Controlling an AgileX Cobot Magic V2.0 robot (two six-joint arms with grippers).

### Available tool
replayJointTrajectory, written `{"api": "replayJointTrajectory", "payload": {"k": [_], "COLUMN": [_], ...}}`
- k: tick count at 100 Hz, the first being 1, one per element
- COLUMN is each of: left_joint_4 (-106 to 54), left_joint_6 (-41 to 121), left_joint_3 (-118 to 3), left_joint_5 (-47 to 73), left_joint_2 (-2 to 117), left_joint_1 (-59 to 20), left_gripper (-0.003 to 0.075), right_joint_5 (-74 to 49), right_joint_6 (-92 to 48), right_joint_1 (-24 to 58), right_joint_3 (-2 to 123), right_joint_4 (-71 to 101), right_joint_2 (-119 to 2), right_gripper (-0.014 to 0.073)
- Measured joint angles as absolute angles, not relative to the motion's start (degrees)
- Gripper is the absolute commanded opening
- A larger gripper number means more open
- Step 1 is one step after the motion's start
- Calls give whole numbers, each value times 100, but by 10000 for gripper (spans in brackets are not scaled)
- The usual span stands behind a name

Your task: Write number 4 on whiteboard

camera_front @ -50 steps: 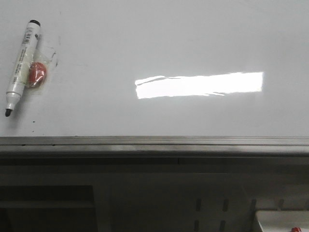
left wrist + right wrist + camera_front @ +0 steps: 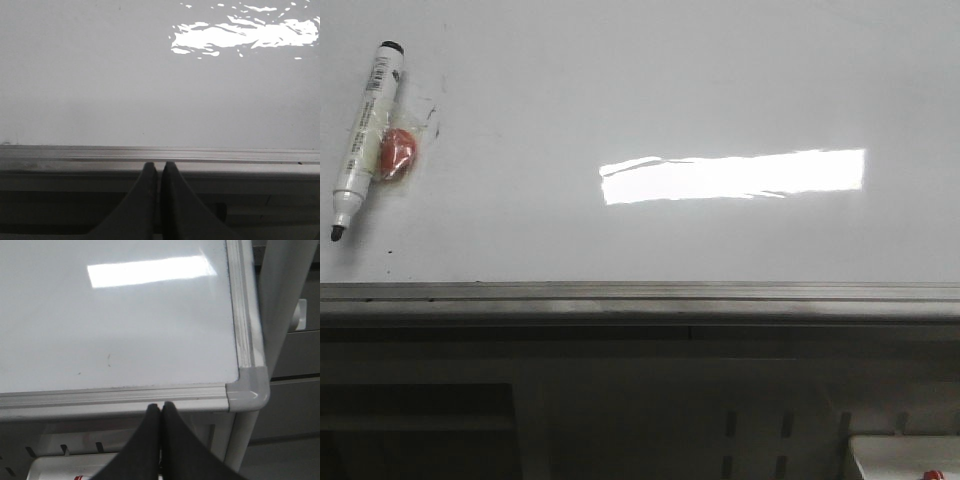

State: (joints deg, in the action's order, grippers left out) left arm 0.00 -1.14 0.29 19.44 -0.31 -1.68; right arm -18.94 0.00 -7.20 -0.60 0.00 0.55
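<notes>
Nothing has shifted: my left gripper (image 2: 159, 170) and right gripper (image 2: 160, 412) stay clenched, empty, off the whiteboard's (image 2: 650, 90) near edge, no 4 drawn, marker (image 2: 365, 135) untouched at its left edge.

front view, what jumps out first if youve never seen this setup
The bright rectangular glare near the middle of the glossy whiteboard grabs the eye first. Next, the uncapped black-tipped marker lying at the board's far left, an orange-red object beside it. No 4 is drawn; both grippers, left gripper and right gripper, sit shut off the board's edge.
</notes>
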Motion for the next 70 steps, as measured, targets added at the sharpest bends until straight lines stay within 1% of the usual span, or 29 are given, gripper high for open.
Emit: {"api": "replayJointTrajectory", "payload": {"k": [59,70], "left_joint_4": [0,296], "left_joint_6": [-114,-103], "left_joint_3": [29,29], "left_joint_5": [1944,1924], "left_joint_2": [-31,-31], "left_joint_1": [-168,-168], "left_gripper": [-20,-20], "right_joint_5": [-1894,-1894], "right_joint_6": [0,0], "right_joint_1": [-720,-720], "right_joint_3": [-60,-60], "right_joint_4": [0,0], "right_joint_2": [55,55], "right_gripper": [-64,-64]}}
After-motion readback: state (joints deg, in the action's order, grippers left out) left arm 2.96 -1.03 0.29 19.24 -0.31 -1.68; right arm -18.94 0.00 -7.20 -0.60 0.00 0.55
